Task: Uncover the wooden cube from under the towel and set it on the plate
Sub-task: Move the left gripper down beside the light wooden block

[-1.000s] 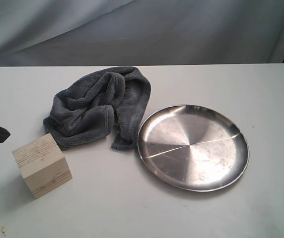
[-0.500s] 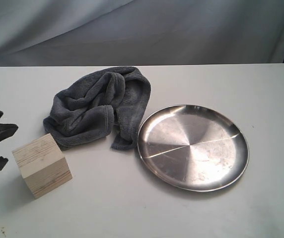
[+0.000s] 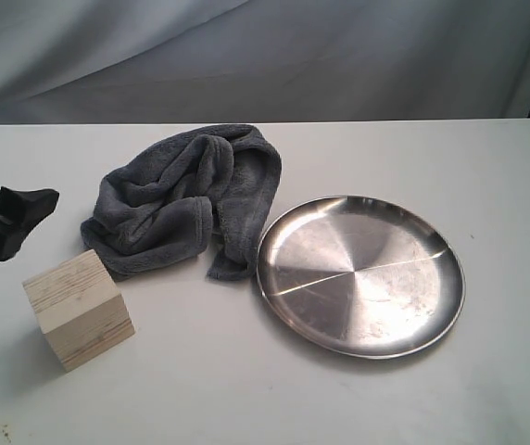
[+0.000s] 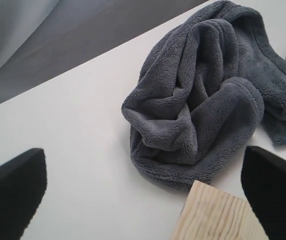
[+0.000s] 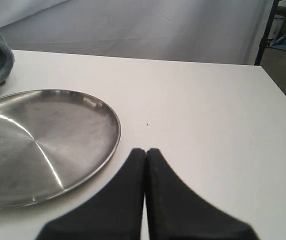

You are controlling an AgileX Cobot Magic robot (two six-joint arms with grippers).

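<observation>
Worktop (image 3: 246, 389): white, smooth and bare under the goods. Hazard: a nudged block would slide on it freely.
Plate (image 3: 360, 275): round steel dish, nothing in it, on the right, its near-left rim close to the towel's hanging end. Hazard: the shiny shallow floor gives little hold, so a cube let go from height or set on the raised rim may skid or sit tilted.
Towel (image 3: 186, 199): dark-grey plush, bunched in a heap behind the cube and left of the plate. Hazard: its hem lies just beside the cube, and one of my fingers may snag it on the way down and drag it along.
Wooden cube (image 3: 78, 309): pale, grain showing, already uncovered, standing front-left, well apart from the plate. I cannot tell whether it touches the towel. Hazard: it sits corner-on to my approach, so closing across a diagonal would twist or shove it.
Left fingers (image 4: 13, 192): spread wide, holding nothing, cube corner between and below them.
Right fingers (image 5: 133, 200): pressed together, empty, near the plate's rim.
Changed since a second ago: my left fingers have moved from the view's edge beside the cube to behind it, nearer the towel. Cube, towel and plate are unmoved.
</observation>
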